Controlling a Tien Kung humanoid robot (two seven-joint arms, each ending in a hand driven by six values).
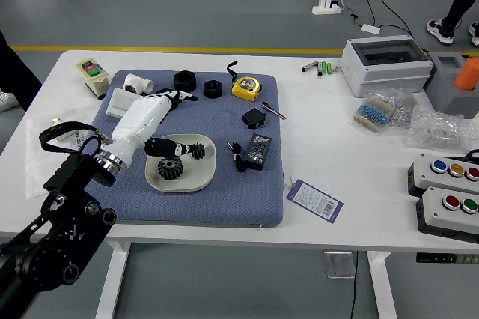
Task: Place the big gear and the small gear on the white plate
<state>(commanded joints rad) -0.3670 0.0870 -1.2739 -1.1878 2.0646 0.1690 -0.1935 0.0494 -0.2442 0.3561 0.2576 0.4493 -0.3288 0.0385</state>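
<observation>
Together on the white plate [179,187] sit two black gears, the big gear [170,168] toward the robot and to the left, the small gear [197,151] behind it and to the right. Above them, the left robot hand [138,124] of a Tien Kung humanoid reaches in over the blue mat [224,203], its fingers apart and grasping nothing. The dark thumb extends over the plate with its tip right by the small gear; whether the two touch cannot be told. The other fingers point toward the black rings [185,81] at the mat's far side.

Also on the mat are a yellow tape measure [246,87], a white pipe fitting [138,84], a black adapter [254,117] and a black box [257,152] beside a coiled cable [238,156]. A purple tag [315,200] lies to the right, its left end by the mat's edge. Farther right on the white tabletop [337,147] stand a white case [385,64] and two push-button boxes [449,212]. Beyond the table, a person's dark-clothed leg [16,79] shows at the left.
</observation>
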